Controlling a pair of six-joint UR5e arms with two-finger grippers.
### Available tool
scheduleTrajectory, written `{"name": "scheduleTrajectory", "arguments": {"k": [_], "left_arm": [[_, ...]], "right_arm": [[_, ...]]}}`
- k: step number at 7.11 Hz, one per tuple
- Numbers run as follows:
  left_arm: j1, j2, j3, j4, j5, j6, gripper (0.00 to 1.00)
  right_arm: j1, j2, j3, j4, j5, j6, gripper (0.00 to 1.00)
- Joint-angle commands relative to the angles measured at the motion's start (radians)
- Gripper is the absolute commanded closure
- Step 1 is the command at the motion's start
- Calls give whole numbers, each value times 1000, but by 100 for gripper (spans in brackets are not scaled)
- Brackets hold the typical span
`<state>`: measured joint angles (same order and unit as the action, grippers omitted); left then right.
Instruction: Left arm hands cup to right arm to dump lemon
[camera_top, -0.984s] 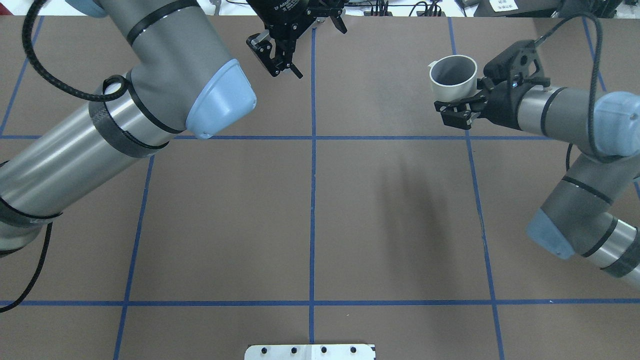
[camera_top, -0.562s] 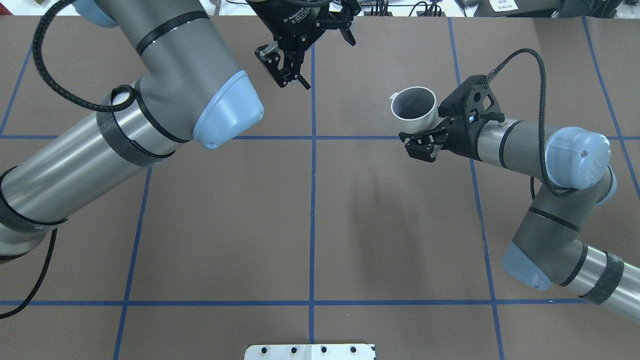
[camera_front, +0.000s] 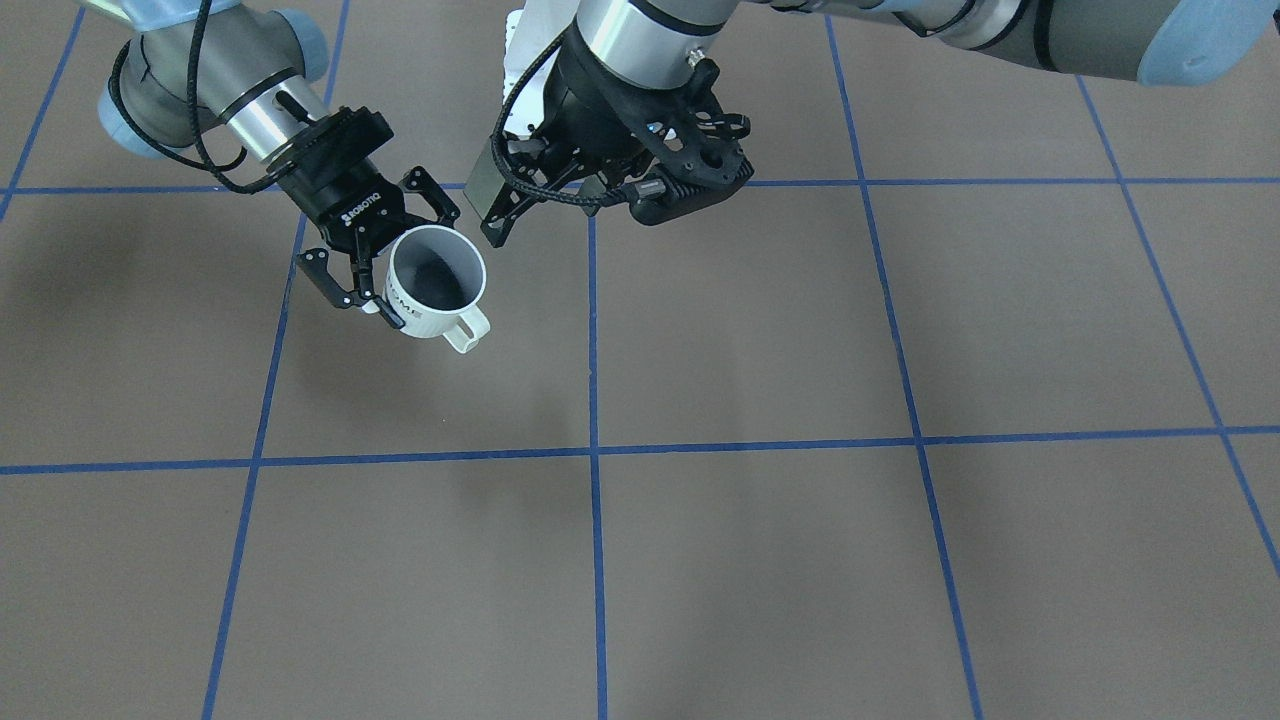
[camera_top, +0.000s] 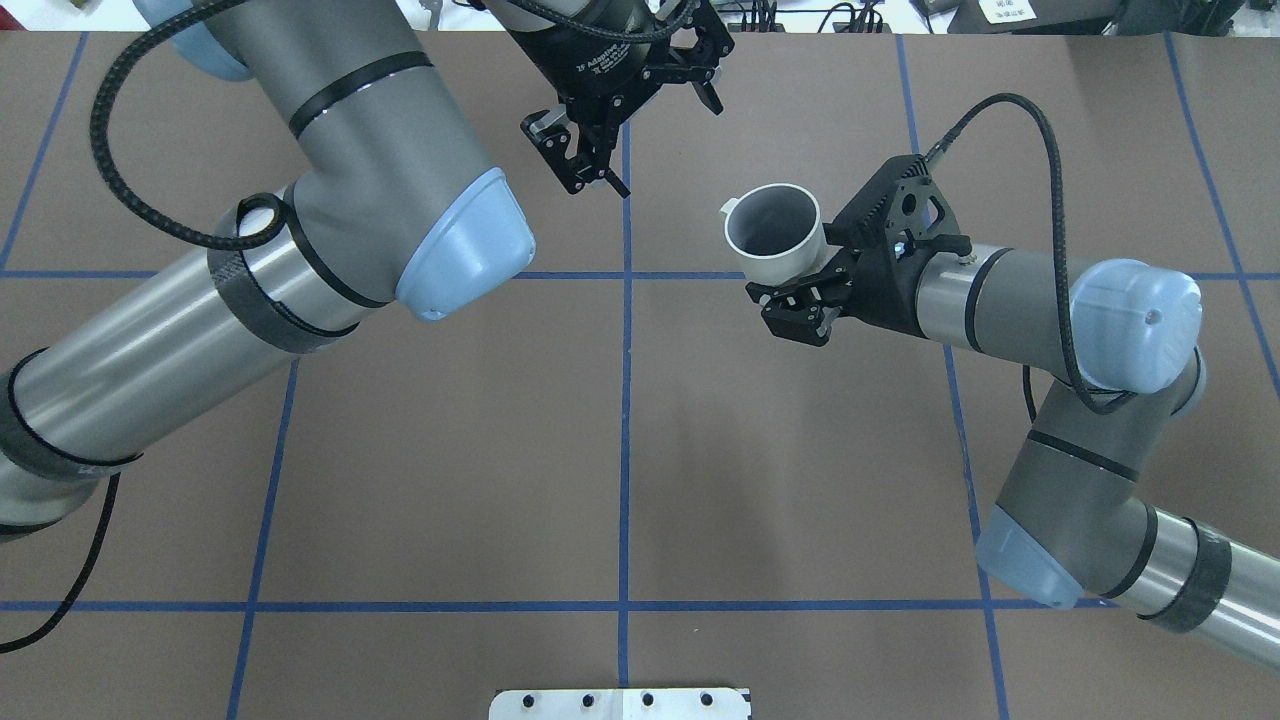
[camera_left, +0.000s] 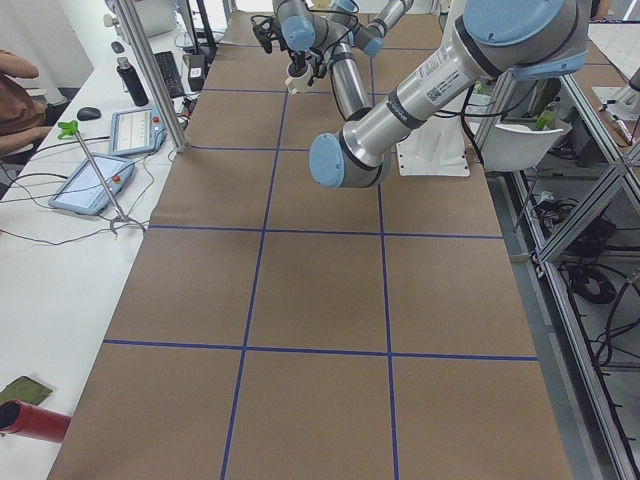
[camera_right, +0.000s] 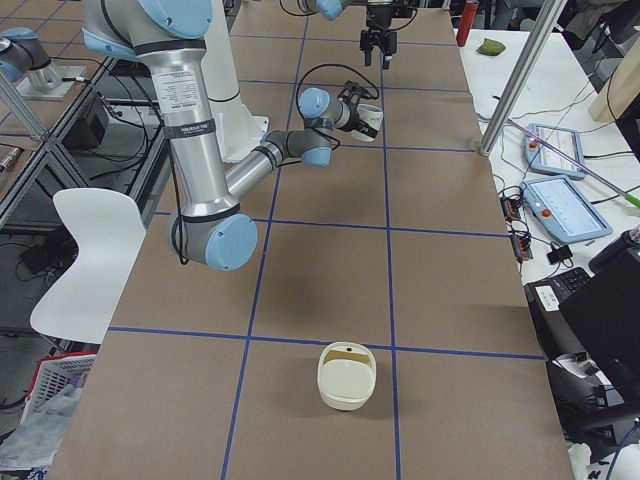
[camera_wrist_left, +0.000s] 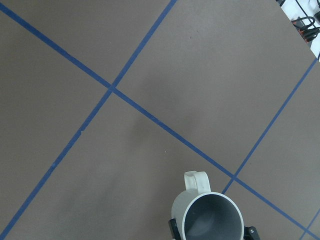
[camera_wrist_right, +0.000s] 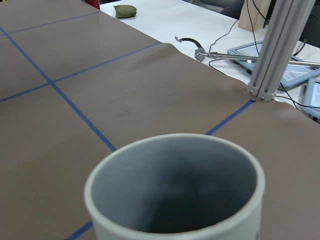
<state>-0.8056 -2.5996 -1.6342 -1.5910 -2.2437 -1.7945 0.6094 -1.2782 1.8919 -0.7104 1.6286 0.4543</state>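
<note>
My right gripper, lettered ROBOTIQ, is shut on the white cup and holds it upright above the table, right of the centre line. The cup shows in the front view with its handle pointing away from the gripper. It also shows in the left wrist view and fills the right wrist view. Its inside looks grey and dark; no lemon slice shows. My left gripper hangs open and empty at the far middle of the table, left of the cup and apart from it.
The brown table has a blue tape grid. A cream container stands at the table's end on my right side. Tablets, cables and a metal post lie past the far edge.
My right arm has carried the cup leftward toward the table's centre line and slightly nearer. My left arm and its gripper have shifted a little to the right.
</note>
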Motion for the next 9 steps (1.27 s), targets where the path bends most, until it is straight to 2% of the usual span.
{"name": "scheduleTrajectory", "arguments": {"k": [1, 2, 5, 7, 9], "left_arm": [[3, 30, 1, -29, -3, 34, 0], [3, 41, -1, -47, -8, 32, 1], [38, 39, 1, -50, -7, 35, 14], [61, 35, 1, -50, -7, 34, 14], [72, 35, 7, -50, -7, 34, 14]], "right_arm": [[-2, 27, 38, -38, 7, 0, 100], [-3, 27, 36, -37, 8, 0, 100], [-5, 30, 33, -32, 5, 1, 100], [-4, 39, 32, -30, 4, 9, 85], [-5, 42, 33, -29, 5, 12, 78]]}}
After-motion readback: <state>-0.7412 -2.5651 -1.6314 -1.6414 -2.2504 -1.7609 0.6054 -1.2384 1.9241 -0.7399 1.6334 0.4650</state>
